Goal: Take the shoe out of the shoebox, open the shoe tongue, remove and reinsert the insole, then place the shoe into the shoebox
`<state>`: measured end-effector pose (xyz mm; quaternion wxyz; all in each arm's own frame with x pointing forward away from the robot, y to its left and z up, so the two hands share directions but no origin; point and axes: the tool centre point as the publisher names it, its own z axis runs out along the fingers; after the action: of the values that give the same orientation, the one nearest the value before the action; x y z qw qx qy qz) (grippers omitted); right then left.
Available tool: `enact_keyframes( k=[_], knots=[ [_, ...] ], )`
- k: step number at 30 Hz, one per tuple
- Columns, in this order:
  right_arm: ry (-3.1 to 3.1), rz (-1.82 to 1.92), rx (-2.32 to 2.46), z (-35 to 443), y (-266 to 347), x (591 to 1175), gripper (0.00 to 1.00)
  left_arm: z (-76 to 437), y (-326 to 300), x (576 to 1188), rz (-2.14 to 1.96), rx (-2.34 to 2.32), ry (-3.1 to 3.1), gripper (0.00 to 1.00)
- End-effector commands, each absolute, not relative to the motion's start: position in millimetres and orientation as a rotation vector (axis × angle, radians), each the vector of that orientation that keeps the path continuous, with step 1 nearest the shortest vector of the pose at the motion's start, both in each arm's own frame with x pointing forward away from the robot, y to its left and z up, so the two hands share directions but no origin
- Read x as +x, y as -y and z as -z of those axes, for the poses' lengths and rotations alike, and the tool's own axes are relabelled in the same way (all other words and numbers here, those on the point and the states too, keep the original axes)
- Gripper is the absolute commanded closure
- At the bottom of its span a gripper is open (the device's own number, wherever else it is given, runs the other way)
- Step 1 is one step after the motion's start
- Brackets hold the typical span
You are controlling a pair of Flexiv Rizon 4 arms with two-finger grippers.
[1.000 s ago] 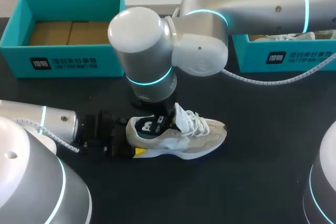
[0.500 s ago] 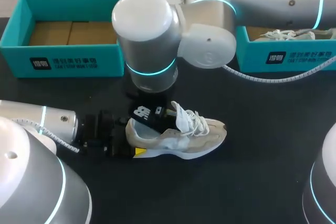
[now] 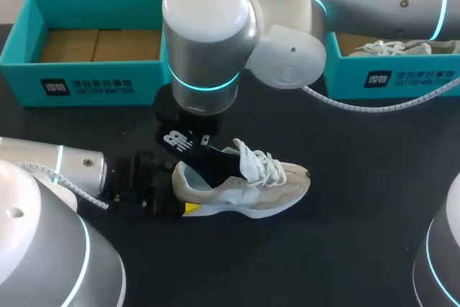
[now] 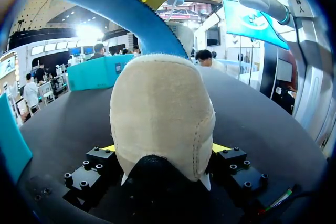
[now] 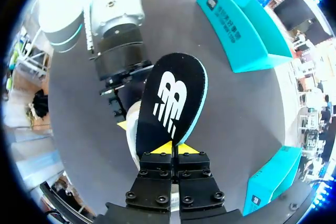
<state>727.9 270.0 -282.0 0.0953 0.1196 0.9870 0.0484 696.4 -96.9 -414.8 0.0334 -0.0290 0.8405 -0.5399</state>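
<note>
A beige sneaker [image 3: 251, 188] with white laces lies on its sole on the black table, toe to the right. My left gripper [image 3: 180, 192] has its fingers on both sides of the heel [image 4: 160, 108], shut on the shoe. My right gripper [image 5: 172, 148] is shut on a black insole [image 5: 170, 100] with a white logo. The insole [image 3: 188, 150] slants up out of the shoe's opening, logo end raised over the heel. Its blue underside [image 4: 121, 14] shows above the heel in the left wrist view. In the head view the right gripper's fingers show below the big wrist joint.
An open teal shoebox [image 3: 86, 84] with a brown cardboard floor stands at the back left. A second teal box [image 3: 402, 77] at the back right holds another pale shoe [image 3: 392, 48]. A white cable [image 3: 359, 109] loops in front of it.
My right arm has risen and drawn the insole up and back toward the left, so more of it is out of the shoe. The left gripper and shoe have stayed put.
</note>
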Motion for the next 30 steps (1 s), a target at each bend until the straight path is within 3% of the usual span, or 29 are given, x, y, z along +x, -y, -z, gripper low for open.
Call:
enact_keyframes(
  k=[1,3,4,5,18,30],
  knots=[
    [-2.954,-0.176,0.346,282.0,-273.0,733.9,1.00,417.0,98.6,695.4,1.658,-0.091,-2.586,1.00],
    [-2.980,-0.208,0.354,283.8,-273.7,733.1,0.98,417.0,98.6,695.4,1.658,-0.091,-2.586,1.00],
    [-2.988,-0.210,0.361,284.2,-274.0,732.9,0.59,417.0,98.6,695.4,1.658,-0.091,-2.586,1.00],
    [-2.994,-0.212,0.368,284.5,-274.0,732.5,0.00,417.0,98.6,695.4,1.658,-0.091,-2.586,1.00],
    [-3.235,-0.423,0.579,289.8,-273.4,725.8,0.00,417.0,98.6,695.4,1.658,-0.091,-2.586,1.00],
    [-3.252,-0.385,0.567,287.7,-273.0,724.8,0.00,417.0,98.6,695.4,1.658,-0.091,-2.586,1.00]
  ],
)
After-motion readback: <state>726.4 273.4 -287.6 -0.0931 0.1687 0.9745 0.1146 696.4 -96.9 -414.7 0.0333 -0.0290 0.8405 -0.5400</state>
